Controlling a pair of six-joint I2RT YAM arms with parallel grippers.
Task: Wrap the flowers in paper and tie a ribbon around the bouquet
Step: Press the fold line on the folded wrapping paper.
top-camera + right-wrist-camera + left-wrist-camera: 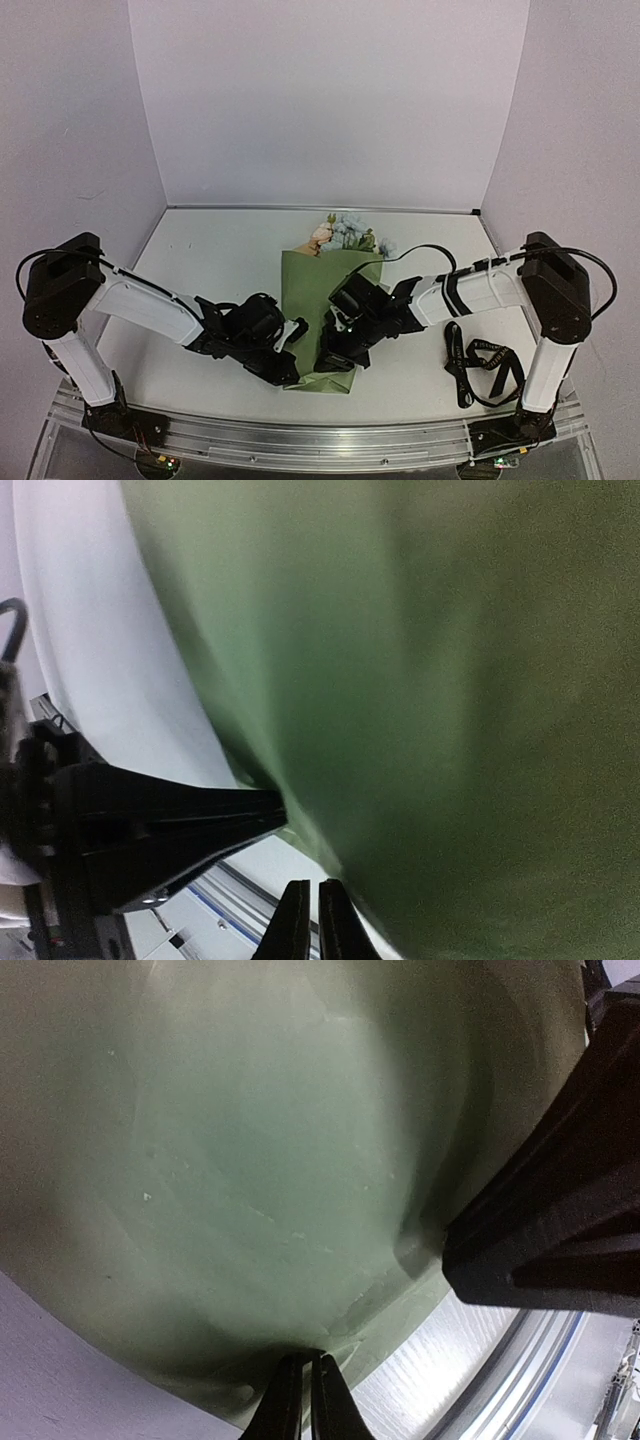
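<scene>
Legible text, labels, brands, numbers, signs: none in any of the three views.
- ribbon (450, 345), black, lying on the table: too small in the overhead view to tell whether it carries any lettering.
- paper (300, 1160), olive face: plain and unprinted in both wrist views, which are close and blurred.

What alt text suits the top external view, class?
The left gripper and right gripper, both shut, meet at the near end of folded olive-green paper on a white table. Pink and pale blue flowers poke from its far end; a black ribbon lies loose to the right.
</scene>
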